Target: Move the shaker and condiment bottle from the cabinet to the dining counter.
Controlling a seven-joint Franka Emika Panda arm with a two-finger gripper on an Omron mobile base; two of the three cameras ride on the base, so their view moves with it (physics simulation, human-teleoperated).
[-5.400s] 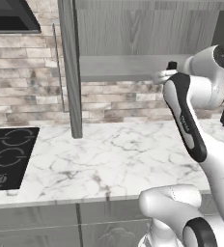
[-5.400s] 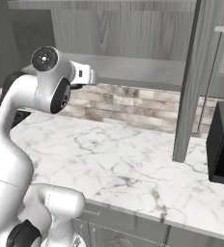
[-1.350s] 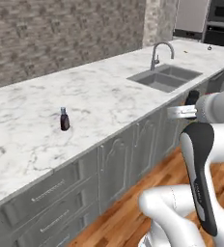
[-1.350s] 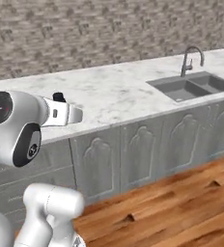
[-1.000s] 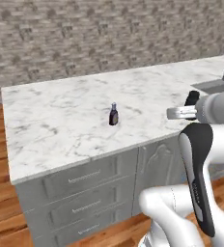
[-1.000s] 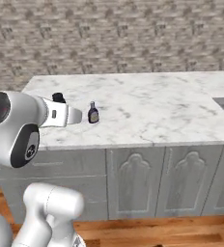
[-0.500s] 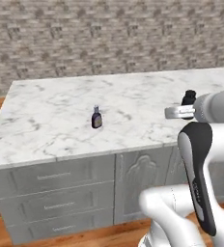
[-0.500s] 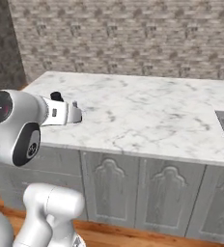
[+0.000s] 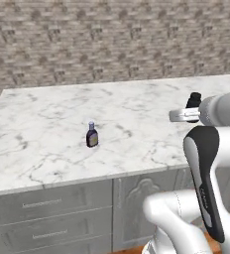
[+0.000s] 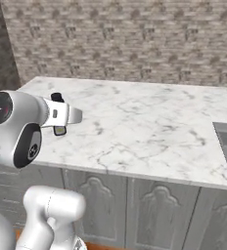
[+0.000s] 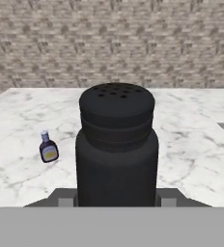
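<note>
Across the whole scene stretches the dining counter [image 9: 137, 106], a broad white marble slab with grey veins, grey drawer fronts below and a brick wall behind its far edge. It looks flat, hard and smooth, so small things set on it should stand firm but could skid if nudged.

Over the near right part of that slab, in the left base view, the gripper [image 9: 193, 105] is carried level above the marble, and its jaws are clenched on the shaker [image 11: 117, 149]. From the hand view the shaker stands upright between the jaws, a squat black cylinder with a ribbed neck and a rounded, perforated top. It looks rigid, light and fairly slick. The grip sits low on the body, which seems the sensible place: the straight sides give flat bearing, whereas the tapering top would likely slip out. Being light, it could topple if let go before its base meets the stone, so I would judge a gentle, vertical set-down best.

Well to the left of the gripper, the condiment bottle [image 9: 91, 135] already stands upright on the counter, well apart from the shaker. It is small, with dark contents, a yellowish label and a narrow blue cap. It seems stiff and top-narrow, best taken round its wider body.
</note>
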